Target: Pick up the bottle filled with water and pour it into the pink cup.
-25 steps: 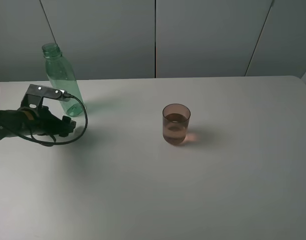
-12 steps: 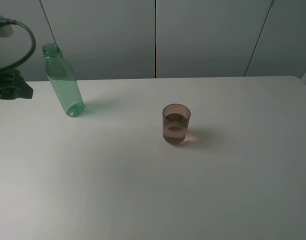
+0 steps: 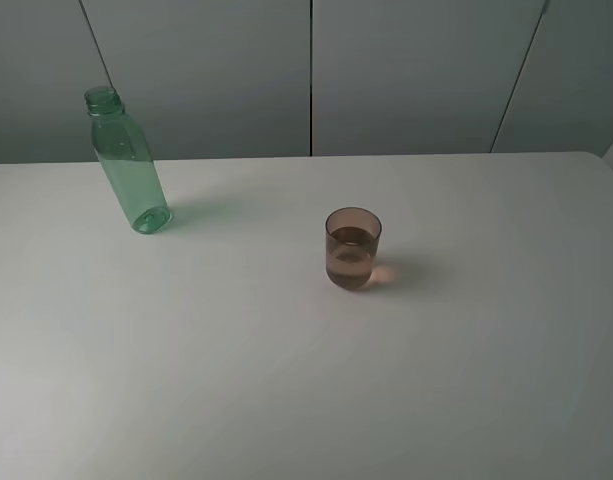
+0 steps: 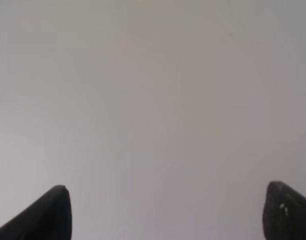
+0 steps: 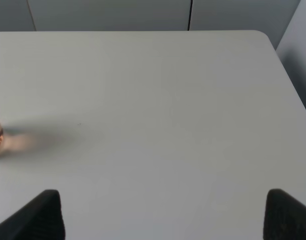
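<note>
White tabletop (image 3: 286,380) runs edge to edge, grey wall panels (image 3: 406,75) behind it with dark seams between them.

Far left, near the back edge: the bottle (image 3: 127,161), green and clear, capless, standing on its base. Nothing touches it; open table all round.

Middle of the table, well apart from the bottle: the pink cup (image 3: 353,248), upright, liquid inside, a pinkish glow on the table beside it.

Neither arm shows in the high view.

Left gripper (image 4: 165,212): fingertips spread wide, only a plain pale surface between them.

Right gripper (image 5: 165,212): fingertips likewise wide apart over bare table, gripping nothing.
</note>
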Robot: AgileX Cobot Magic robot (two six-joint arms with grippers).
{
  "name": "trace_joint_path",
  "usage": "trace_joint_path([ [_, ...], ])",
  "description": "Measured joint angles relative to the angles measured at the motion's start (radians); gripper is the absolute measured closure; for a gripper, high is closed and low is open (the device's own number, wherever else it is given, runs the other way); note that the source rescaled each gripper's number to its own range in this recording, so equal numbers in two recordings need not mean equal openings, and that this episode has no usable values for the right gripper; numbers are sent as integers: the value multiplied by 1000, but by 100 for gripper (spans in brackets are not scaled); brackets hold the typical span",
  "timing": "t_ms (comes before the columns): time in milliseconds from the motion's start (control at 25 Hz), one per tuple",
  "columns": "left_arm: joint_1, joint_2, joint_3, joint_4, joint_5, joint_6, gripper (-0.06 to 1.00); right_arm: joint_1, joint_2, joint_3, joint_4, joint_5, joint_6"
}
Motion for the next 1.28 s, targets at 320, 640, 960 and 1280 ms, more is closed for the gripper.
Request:
trace_joint_path([
  [320, 0, -376, 148, -19, -27, 44, -5, 0, 0, 0, 0, 0, 0],
  [640, 0, -531, 166, 32, -23, -12, -5, 0, 0, 0, 0, 0, 0],
  [960, 0, -535, 166, 56, -23, -52, -6, 0, 0, 0, 0, 0, 0],
  [1280, 0, -535, 166, 56, -23, -52, -6, 0, 0, 0, 0, 0, 0],
])
